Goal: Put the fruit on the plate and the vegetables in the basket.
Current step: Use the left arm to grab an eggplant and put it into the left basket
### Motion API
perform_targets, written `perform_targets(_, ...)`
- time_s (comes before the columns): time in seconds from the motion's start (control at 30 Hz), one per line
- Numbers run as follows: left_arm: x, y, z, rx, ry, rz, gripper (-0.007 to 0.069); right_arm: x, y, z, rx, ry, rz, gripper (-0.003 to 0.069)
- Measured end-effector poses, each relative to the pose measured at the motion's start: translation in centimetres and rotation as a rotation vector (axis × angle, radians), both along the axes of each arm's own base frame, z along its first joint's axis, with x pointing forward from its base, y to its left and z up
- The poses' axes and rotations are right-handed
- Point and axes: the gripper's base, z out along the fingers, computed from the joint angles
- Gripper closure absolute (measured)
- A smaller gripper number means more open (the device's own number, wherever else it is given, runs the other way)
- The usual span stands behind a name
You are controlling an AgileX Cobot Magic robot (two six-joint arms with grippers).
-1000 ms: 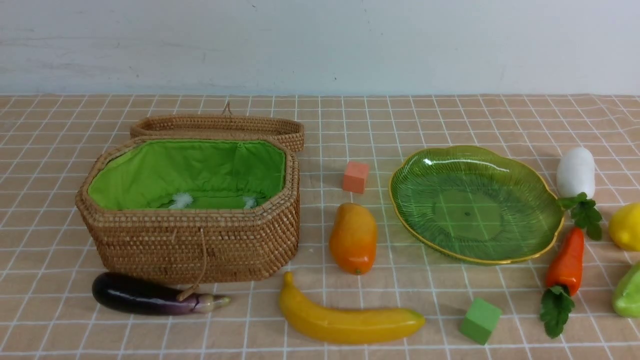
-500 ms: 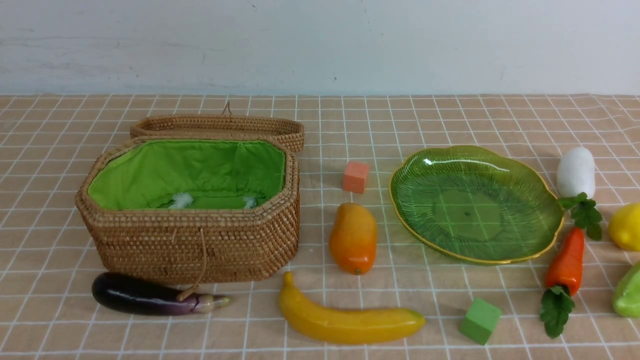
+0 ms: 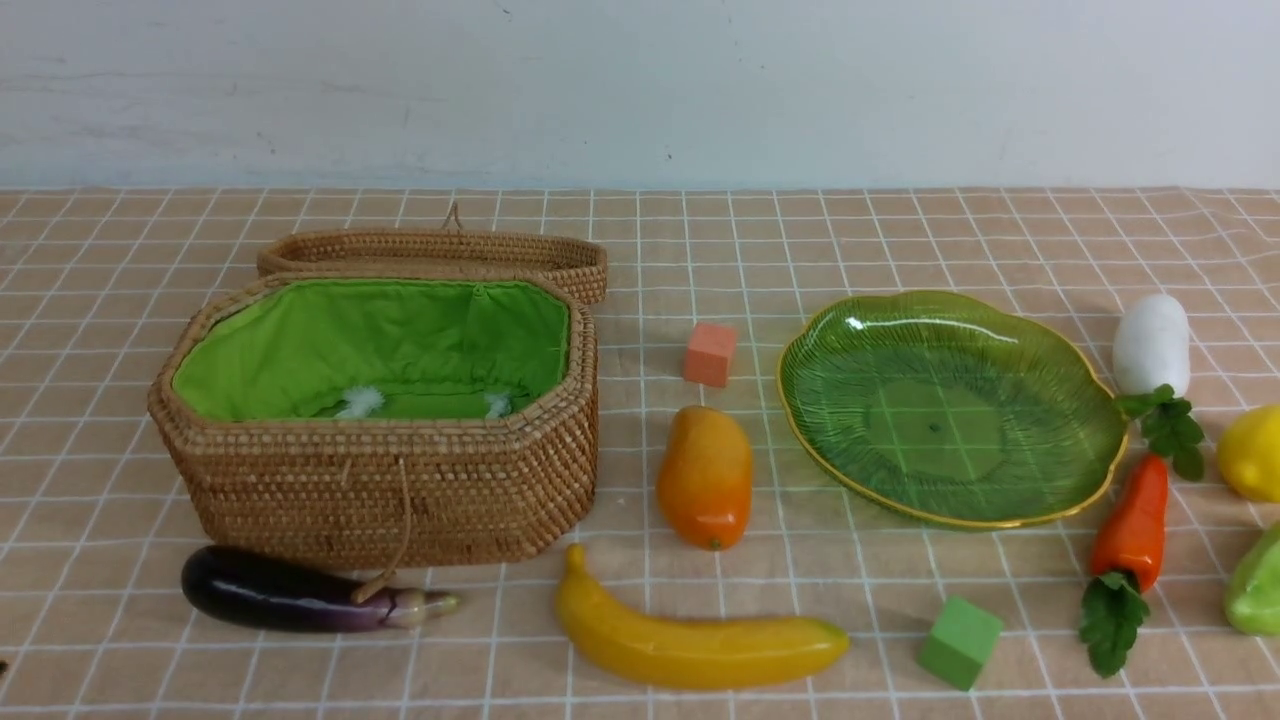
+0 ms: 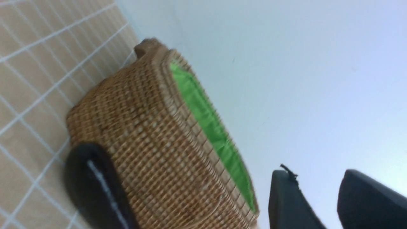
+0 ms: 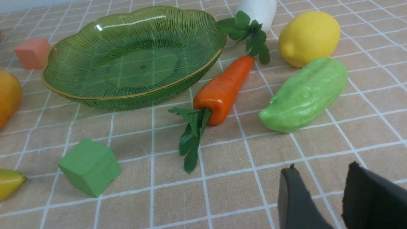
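The open wicker basket [image 3: 400, 490] with green lining stands at the left, and the purple eggplant [image 3: 290, 602] lies before it. The mango [image 3: 705, 475] and banana [image 3: 700, 640] lie in the middle. The green glass plate [image 3: 950, 420] sits empty on the right. Beside it are the white radish [image 3: 1152, 345], carrot [image 3: 1135, 525], lemon [image 3: 1250, 452] and green pepper [image 3: 1258, 592]. My left gripper [image 4: 318, 178] is open and empty, near the basket [image 4: 152, 133] and the eggplant [image 4: 92, 184]. My right gripper [image 5: 321, 173] is open and empty over bare cloth, short of the carrot [image 5: 222, 90] and pepper [image 5: 305, 95].
An orange-pink cube [image 3: 710, 354] sits between basket and plate. A green cube [image 3: 960, 642] lies near the front, right of the banana. The basket's lid [image 3: 440, 255] lies folded back behind it. A pale wall closes off the far edge of the checked tablecloth.
Almost nothing has moved. A small dark speck now shows at the lower left edge of the front view.
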Motion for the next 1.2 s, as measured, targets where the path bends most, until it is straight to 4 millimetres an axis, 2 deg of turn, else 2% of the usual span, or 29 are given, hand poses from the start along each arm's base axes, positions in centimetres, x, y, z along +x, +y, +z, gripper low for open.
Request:
perform_targets(0.07,0.0,0.1,0.1,0.0,-0.012,0.007,0.0409,0.0,0.0,0.0,0.0,0.0,0.0,0.0418)
perform_targets(0.17,-0.2,-0.1,1.1,0.057,-0.027,-0.002,0.0527,0.0,0.0,0.0,0.0,0.0,0.0,0.0418)
perform_targets(0.2,-0.2,-0.1,1.3,0.063,-0.032,-0.001,0.0536,0.0,0.0,0.0,0.0,0.0,0.0,0.0418)
perform_targets(0.23,-0.5,-0.2,2.7,0.135,-0.047,-0.007,0.0615,0.0,0.0,0.0,-0.001,0.0,0.0,0.0418)
perform_targets(0.27,-0.6,-0.3,3.5,0.19,-0.04,-0.011,0.0638,0.0,0.0,0.0,-0.014,-0.001,-0.001,0.0418)
perform_targets(0.33,-0.6,-0.4,4.5,0.238,-0.03,-0.015,0.0638,0.0,-0.1,0.1,-0.04,-0.011,-0.001,0.0418)
perform_targets(0.37,-0.5,-0.6,5.8,0.291,0.02,-0.033,0.0638,0.1,-0.1,0.2,-0.038,-0.039,-0.001,0.0418)
perform_targets(0.4,-0.5,-0.6,5.9,0.3,0.028,-0.035,0.0638,0.1,-0.1,0.3,-0.033,-0.046,-0.001,0.0418)
perform_targets(0.5,-0.1,-1.0,7.8,0.38,0.211,-0.106,0.0638,0.4,0.3,1.7,0.189,-0.223,0.001,0.0418)
perform_targets(0.53,-0.1,-1.0,7.9,0.395,0.238,-0.118,0.0638,0.4,0.4,2.0,0.229,-0.258,0.003,0.0418)
perform_targets(0.63,0.5,-1.7,8.3,0.528,0.483,-0.267,0.0638,0.4,0.6,3.6,0.407,-0.423,0.026,0.0418)
perform_targets(0.67,0.5,-1.8,8.2,0.54,0.493,-0.281,0.0638,0.4,0.6,3.6,0.413,-0.431,0.028,0.0418)
perform_targets(0.7,1.0,-2.2,8.0,0.58,0.586,-0.371,0.0638,0.3,0.6,4.1,0.458,-0.484,0.041,0.0418)
perform_targets(0.8,1.8,-2.7,7.6,0.606,0.636,-0.448,0.0638,0.2,0.6,4.4,0.539,-0.504,0.045,0.0431)
perform_targets(0.87,2.1,-2.8,7.7,0.599,0.634,-0.462,0.0638,0.2,0.7,4.6,0.59,-0.456,0.037,0.0453)
perform_targets(0.93,2.2,-2.9,8.0,0.631,0.624,-0.485,0.0638,0.0,0.8,5.6,0.61,-0.379,0.047,0.0489)
perform_targets(1.03,2.7,-3.2,9.0,0.753,0.638,-0.563,0.0638,-0.1,1.0,8.9,0.569,-0.265,0.114,0.0548)
perform_targets(1.2,4.4,-4.5,10.4,0.968,0.646,-0.803,0.0638,-0.6,2.0,14.5,0.371,-0.015,0.376,0.0625)
